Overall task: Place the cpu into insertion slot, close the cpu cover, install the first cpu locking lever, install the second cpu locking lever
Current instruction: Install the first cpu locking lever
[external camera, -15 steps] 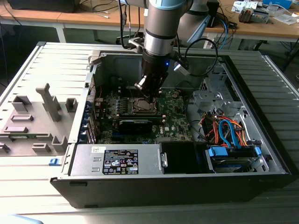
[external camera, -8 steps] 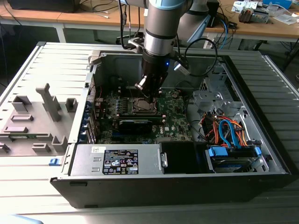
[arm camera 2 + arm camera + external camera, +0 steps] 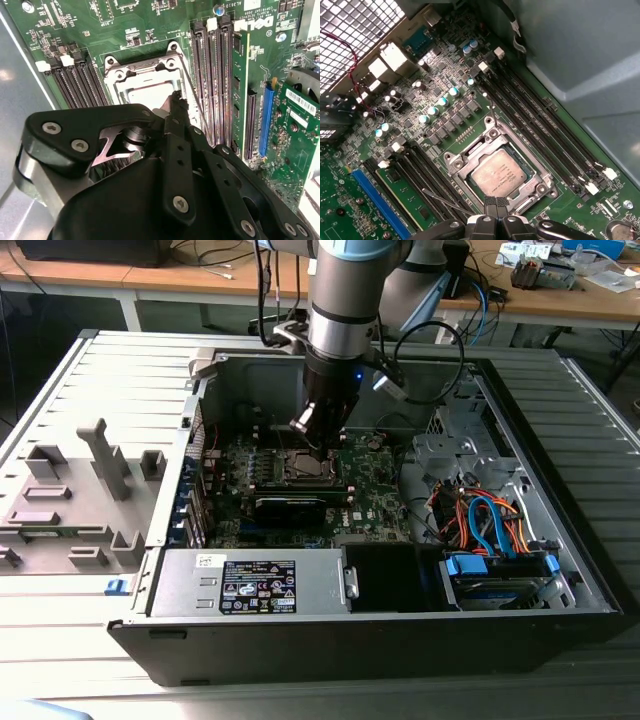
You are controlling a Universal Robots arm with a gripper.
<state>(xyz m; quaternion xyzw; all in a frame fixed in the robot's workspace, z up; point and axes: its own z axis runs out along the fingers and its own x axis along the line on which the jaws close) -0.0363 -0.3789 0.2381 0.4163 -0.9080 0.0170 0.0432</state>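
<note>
Inside the open computer case [image 3: 520, 475], you see the tool [image 3: 495, 206] poised low over the insertion slot [image 3: 501, 172], its fingertips [image 3: 490, 202] pressed together and gripping nothing. In the first wrist view the cpu [image 3: 497, 171] already lies seated in the slot, silvery top showing, and the cpu cover [image 3: 465, 168] appears folded down around it as a metal frame. Placement therefore reads as done and the cover as closed or nearly so; the step in hand is most likely the first locking lever [image 3: 449, 203], the thin wire running beside the socket just off the fingertips. Whether that lever is latched cannot be told. A second thin wire, lever [image 3: 491, 105], stands up from the socket's far corner. Judged from here, you would need the closed tip set squarely against the wire, pressing without slipping onto the chip.

Around the socket you find rows of memory slots [image 3: 545, 130] on both sides, one holding a memory stick [image 3: 407, 200], and a blue connector [image 3: 372, 197] beyond. These flank the socket closely and leave little room to sweep sideways. In the exterior view, a grey fixture [image 3: 75, 505] sits on the ridged tabletop [image 3: 120, 370] at the exterior view's left, well apart.
</note>
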